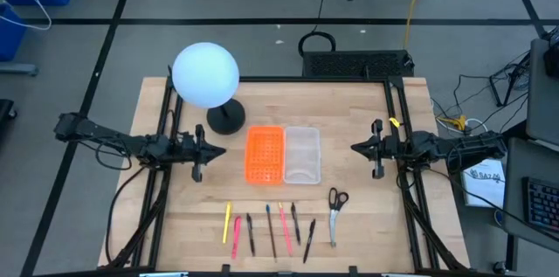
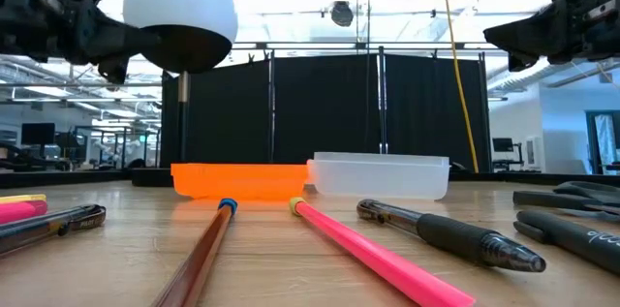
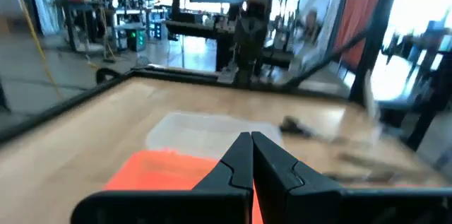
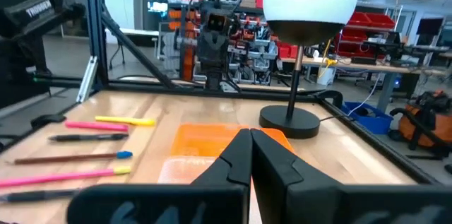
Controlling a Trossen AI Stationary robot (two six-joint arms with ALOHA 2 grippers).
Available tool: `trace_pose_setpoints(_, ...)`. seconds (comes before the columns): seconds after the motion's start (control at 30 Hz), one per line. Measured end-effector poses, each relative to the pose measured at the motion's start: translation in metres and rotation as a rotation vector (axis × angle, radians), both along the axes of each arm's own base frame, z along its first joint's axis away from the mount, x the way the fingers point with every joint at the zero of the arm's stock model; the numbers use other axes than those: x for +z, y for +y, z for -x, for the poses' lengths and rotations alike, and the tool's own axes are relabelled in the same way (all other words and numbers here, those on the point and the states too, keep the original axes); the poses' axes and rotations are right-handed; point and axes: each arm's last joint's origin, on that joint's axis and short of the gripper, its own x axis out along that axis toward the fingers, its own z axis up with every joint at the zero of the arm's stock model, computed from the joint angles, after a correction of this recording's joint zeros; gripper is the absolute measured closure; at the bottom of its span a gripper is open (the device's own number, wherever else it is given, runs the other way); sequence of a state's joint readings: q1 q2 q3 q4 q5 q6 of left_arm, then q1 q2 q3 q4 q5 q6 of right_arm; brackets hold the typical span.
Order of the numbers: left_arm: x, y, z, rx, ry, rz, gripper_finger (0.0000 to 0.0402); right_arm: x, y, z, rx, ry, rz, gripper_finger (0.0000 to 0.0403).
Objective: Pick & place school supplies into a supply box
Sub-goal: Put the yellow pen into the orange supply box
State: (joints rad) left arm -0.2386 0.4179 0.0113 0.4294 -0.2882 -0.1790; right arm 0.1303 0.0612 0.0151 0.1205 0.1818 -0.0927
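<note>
The clear supply box (image 1: 302, 154) lies on the table's middle, joined to an orange perforated panel (image 1: 265, 154) on its left. Several pens and pencils (image 1: 268, 227), yellow, pink, red and dark, lie in a row near the table's near edge, with black-handled scissors (image 1: 335, 213) to their right. My left gripper (image 1: 220, 150) hovers shut above the table left of the orange panel. My right gripper (image 1: 355, 148) hovers shut right of the clear box. Each wrist view shows its fingers closed together, left gripper (image 3: 251, 143), right gripper (image 4: 249, 139). Neither touches anything.
A lamp with a white globe (image 1: 205, 74) and a round black base (image 1: 226, 118) stands behind the orange panel. Black frame rails (image 1: 166, 128) run along the table's left and right sides. Bare wood lies between the tray and the row of pens.
</note>
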Motion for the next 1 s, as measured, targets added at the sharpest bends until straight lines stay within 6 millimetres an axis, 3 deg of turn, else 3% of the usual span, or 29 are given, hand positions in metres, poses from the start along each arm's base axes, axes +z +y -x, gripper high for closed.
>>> trace_pose_setpoints(0.17,0.021,-0.007,-0.004,-0.09,-0.01,0.123,0.0394,0.0,0.0,0.0,0.0,-0.002,0.006,0.0403)
trace_pose_setpoints(0.37,0.047,-0.026,-0.027,0.081,0.237,0.234,0.0394,0.002,0.0,0.0,-0.004,-0.016,0.063,0.0403)
trace_pose_setpoints(0.53,0.067,-0.061,-0.058,0.148,0.504,0.393,0.0394,0.005,0.0,0.0,-0.005,-0.049,0.068,0.0403)
trace_pose_setpoints(0.8,0.093,-0.117,-0.108,0.404,0.872,0.74,0.0394,0.005,0.0,0.0,-0.005,-0.052,0.059,0.0403)
trace_pose_setpoints(1.0,0.085,-0.153,-0.136,0.56,1.151,0.891,0.0394,0.006,0.0,0.001,0.002,-0.067,-0.027,0.0403)
